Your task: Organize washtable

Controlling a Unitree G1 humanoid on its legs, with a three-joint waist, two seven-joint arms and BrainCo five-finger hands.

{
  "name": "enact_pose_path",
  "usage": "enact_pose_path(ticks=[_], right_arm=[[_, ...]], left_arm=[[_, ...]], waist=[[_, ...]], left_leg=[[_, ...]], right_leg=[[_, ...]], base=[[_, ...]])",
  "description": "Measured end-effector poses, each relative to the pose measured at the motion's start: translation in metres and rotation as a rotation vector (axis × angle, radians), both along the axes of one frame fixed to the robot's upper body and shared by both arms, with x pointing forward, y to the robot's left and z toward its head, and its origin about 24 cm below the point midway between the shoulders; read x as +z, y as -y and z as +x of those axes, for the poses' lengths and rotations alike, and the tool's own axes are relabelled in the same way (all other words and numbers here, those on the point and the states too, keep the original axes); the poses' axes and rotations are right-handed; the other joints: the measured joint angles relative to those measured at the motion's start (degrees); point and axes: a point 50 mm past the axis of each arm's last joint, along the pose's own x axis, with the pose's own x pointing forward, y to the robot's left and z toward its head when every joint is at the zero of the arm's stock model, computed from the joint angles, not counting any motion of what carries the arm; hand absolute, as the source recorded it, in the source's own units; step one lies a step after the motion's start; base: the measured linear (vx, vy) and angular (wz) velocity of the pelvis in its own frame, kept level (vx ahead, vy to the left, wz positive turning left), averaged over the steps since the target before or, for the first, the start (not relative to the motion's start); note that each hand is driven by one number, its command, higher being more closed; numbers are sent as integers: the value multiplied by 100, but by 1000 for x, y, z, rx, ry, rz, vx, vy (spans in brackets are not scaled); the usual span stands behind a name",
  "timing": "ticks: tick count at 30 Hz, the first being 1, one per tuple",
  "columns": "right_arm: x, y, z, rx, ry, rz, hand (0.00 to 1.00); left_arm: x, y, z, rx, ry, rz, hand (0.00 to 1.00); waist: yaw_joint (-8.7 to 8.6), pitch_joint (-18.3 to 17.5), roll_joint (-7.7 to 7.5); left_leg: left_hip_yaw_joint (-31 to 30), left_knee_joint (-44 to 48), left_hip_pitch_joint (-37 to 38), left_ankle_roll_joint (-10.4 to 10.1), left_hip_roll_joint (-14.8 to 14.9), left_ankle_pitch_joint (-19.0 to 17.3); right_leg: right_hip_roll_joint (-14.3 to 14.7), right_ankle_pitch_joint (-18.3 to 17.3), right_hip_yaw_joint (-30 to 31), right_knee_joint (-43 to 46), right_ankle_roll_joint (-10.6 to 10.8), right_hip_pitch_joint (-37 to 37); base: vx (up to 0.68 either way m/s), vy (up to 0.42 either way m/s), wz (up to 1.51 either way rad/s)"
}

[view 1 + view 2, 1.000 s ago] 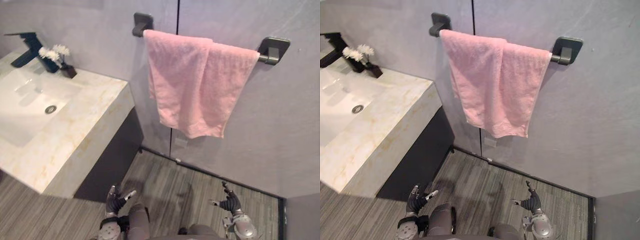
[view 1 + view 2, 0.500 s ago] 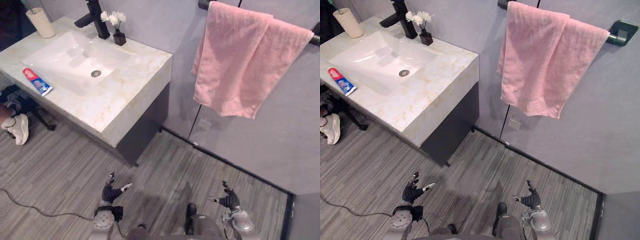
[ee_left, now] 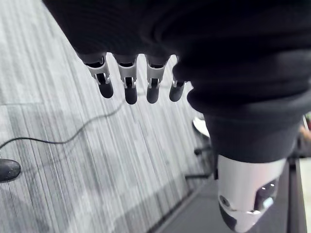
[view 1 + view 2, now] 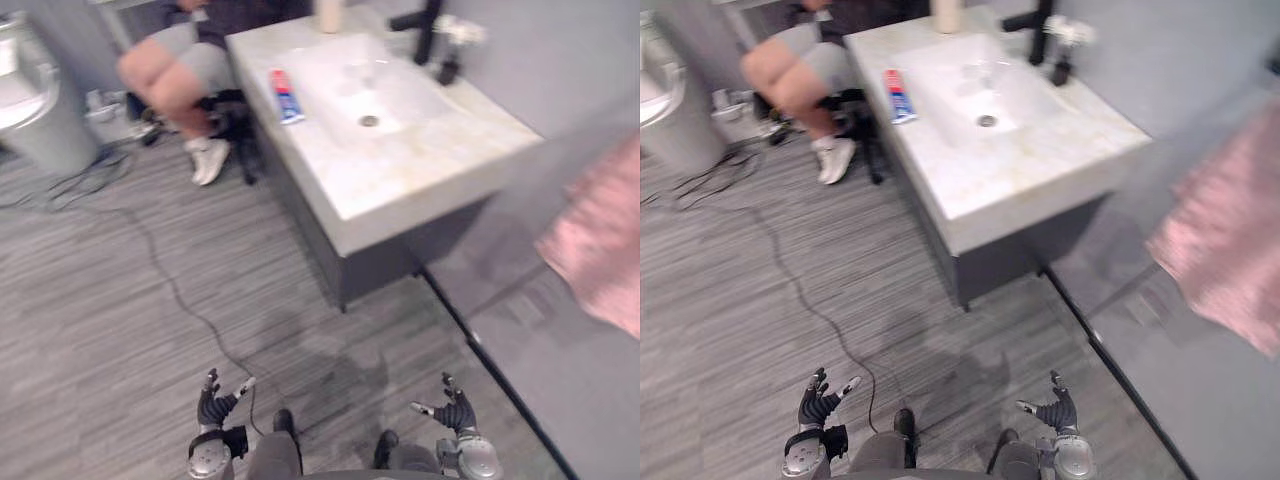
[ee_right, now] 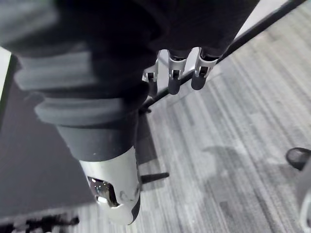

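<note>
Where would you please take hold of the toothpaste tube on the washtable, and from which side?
Probably across the middle of the toothpaste tube, pinching its two long edges and coming down from above. It lies flat on the counter beside the basin, so only its top and sides are free.

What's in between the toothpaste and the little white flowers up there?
The white sink basin lies between the toothpaste and the flowers. The black faucet also stands in that stretch; both eye views show it.
</note>
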Motion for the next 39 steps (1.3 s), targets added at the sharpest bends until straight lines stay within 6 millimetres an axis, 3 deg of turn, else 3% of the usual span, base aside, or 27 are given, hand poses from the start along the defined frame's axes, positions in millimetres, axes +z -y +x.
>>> enact_pose_path(ticks=[1,3,4,6,7,8,10,12,14,15,16,17,19,20,21,22,23,24,25,27,28,29,31,34,36,38,39], right_arm=[[3,0,8,3,22,-6,0],[5,-10,19,15,45,14,0],[7,-21,27,23,63,40,0],[10,-28,35,50,90,44,0],[12,-29,38,61,98,41,0],[14,-30,44,87,111,30,0],[16,-29,49,97,116,22,0],[16,-25,50,99,112,8,0],[11,-21,41,93,74,0,0],[9,-23,38,105,62,4,0],[9,-29,39,142,62,13,0],[9,-32,41,159,65,17,0],[13,-38,47,196,86,19,0],[14,-37,49,200,91,13,0],[14,-35,49,200,90,8,0],[14,-32,47,202,85,-2,0],[13,-29,45,201,78,-8,0],[11,-28,42,205,70,-6,0],[11,-26,41,208,63,-6,0],[17,-34,45,221,101,9,0],[20,-42,43,235,120,33,0],[22,-52,41,247,134,55,0],[25,-65,38,223,154,102,0],[24,-68,33,190,152,127,0],[23,-66,30,190,143,126,0],[25,-63,28,191,149,122,0],[25,-63,28,189,152,121,0]], left_arm=[[0,-3,-2,14,-5,6,0],[-2,-15,-9,11,-36,38,0],[-7,-25,-22,14,-91,63,0],[-10,-31,-30,25,-126,72,0],[-11,-31,-34,32,-135,70,0],[-13,-28,-35,38,-140,57,0],[-15,-21,-34,38,-137,34,0],[-14,-15,-29,29,-123,20,0],[-13,-15,-27,15,-112,26,0],[-11,-18,-25,4,-108,37,0],[-9,-19,-20,-6,-97,43,0],[-9,-20,-18,-11,-93,48,0],[-5,-17,-5,-56,-67,51,0],[-3,-11,6,-89,-41,39,0],[-3,-8,9,-106,-37,36,0],[-2,-2,14,-135,-26,31,0],[-2,5,16,-170,-24,23,0],[-3,9,16,-191,-27,15,0],[-4,19,17,-218,-22,-2,0],[-4,25,18,-221,-17,-15,0],[-4,28,17,-211,-13,-23,0],[-1,29,12,-194,2,-28,0],[2,28,6,-190,12,-21,0],[6,29,10,-198,37,-17,0],[10,31,15,-215,61,-23,0],[11,33,16,-214,68,-28,0],[11,34,16,-211,69,-34,0]], waist=[[-22,-17,-40],[43,-23,-214],[60,-79,-369],[109,-97,-461],[168,-94,-465],[215,-61,-428],[149,-31,-309],[128,79,-213],[19,103,-213],[-72,156,-168],[-83,173,-222],[-74,185,-234],[-171,226,-189],[-244,275,-150],[-286,301,-139],[-347,306,-140],[-412,287,-175],[-489,251,-192],[-507,196,-21],[-508,233,105],[-519,285,199],[-423,307,251],[-269,326,203],[-106,303,-2],[22,317,-29],[92,304,-42],[137,286,-16]], left_leg=[[114,-153,60,-103,-133,71],[-60,-282,105,-111,-241,97],[-76,-283,159,-112,-305,93],[-23,-186,224,-112,-331,-50],[32,-94,219,-110,-332,-159],[110,223,186,-93,-332,-494],[109,649,47,-22,-337,-902],[90,878,19,74,-382,-1292],[-126,785,254,195,-553,-1423],[-276,745,400,262,-610,-1500],[-316,612,615,323,-620,-1492],[-346,562,700,339,-620,-1507],[-605,372,978,349,-594,-1562],[-734,281,1156,319,-579,-1579],[-833,219,1278,262,-597,-1555],[-1023,101,1526,159,-655,-1613],[-1253,-3,1783,0,-730,-1716],[-1396,-20,1897,-64,-726,-1757],[-1523,69,1963,-215,-577,-1724],[-1477,1066,1533,-566,-479,-1529],[-1377,2424,1041,-829,-256,-1225],[-1199,3820,593,-850,106,-848],[-937,5008,176,-601,371,-1004],[-531,4461,-515,-198,361,-1248],[-702,3271,-751,-212,144,-1317],[-1231,1993,-830,-325,-171,-1240],[-1508,1369,-822,-508,-230,-1085]], right_leg=[[-43,1,51,-15,-1,51],[-108,23,246,-14,8,129],[-154,78,411,-44,40,158],[-148,232,637,-313,222,348],[-147,252,710,-398,233,377],[-163,273,867,-521,269,435],[-244,243,974,-317,318,376],[-448,152,1183,656,440,-14],[-649,185,1608,2164,227,-671],[-483,-231,1864,2753,242,-973],[-202,-546,1889,2829,192,-1202],[-63,-625,1871,2784,95,-1317],[507,-750,1727,2417,-34,-1821],[764,-656,1731,1974,-108,-2059],[845,-487,1739,1662,-154,-2141],[943,-55,1792,977,-171,-2187],[958,607,1950,574,-352,-2180],[947,943,1991,723,-533,-2138],[966,695,1799,1019,-707,-2144],[988,393,1653,1009,-795,-1958],[1132,298,1578,795,-881,-1556],[1392,211,1681,483,-1020,-1034],[1608,71,1958,209,-1228,-373],[1551,-67,2615,-238,-1268,272],[1440,-107,3067,-349,-1151,499],[1273,-292,3514,-338,-904,629],[1219,-457,3828,-232,-724,624]], base=[[265,196,105],[225,131,73],[123,37,24],[160,56,-5],[187,93,-49],[120,93,-52],[97,149,-37],[32,201,-10],[120,179,41],[259,113,52],[263,88,40],[260,62,28],[336,2,63],[357,-43,87],[421,-70,103],[465,-97,109],[594,-150,118],[516,-143,106],[539,-159,74],[593,-203,46],[642,-220,-3],[532,-156,-32],[465,-58,-92],[429,40,-103],[431,181,-124],[383,262,-118],[410,378,-144]])
